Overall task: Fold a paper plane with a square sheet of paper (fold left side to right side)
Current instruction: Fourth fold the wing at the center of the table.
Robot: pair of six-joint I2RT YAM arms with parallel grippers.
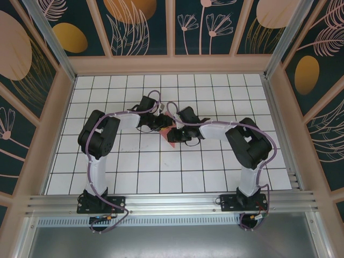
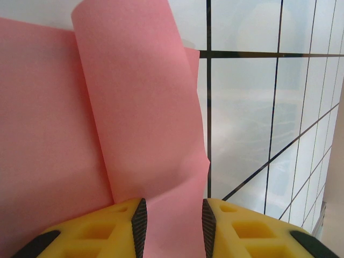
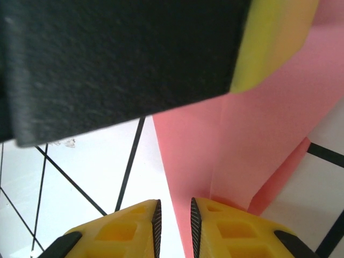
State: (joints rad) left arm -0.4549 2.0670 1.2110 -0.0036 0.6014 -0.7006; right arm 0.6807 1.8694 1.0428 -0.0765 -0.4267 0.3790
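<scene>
Thin, floppy salmon-pink paper sheet [image 2: 140, 140] mid-table, held by neither claw, left gripper [image 2: 173, 226] or right gripper [image 3: 173, 228]; likely tears easily, best pinched at edges.

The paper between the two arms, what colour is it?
The paper is plain salmon pink, with no pattern; the left wrist view shows it best.

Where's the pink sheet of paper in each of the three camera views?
Top external: the pink sheet of paper peeks out at table centre, between the two gripper heads.
Left wrist: it covers the left half, running down between the yellow fingers.
Right wrist: it takes the right side, down to the fingers.
Shared landmark: the white grid-tile table.
</scene>
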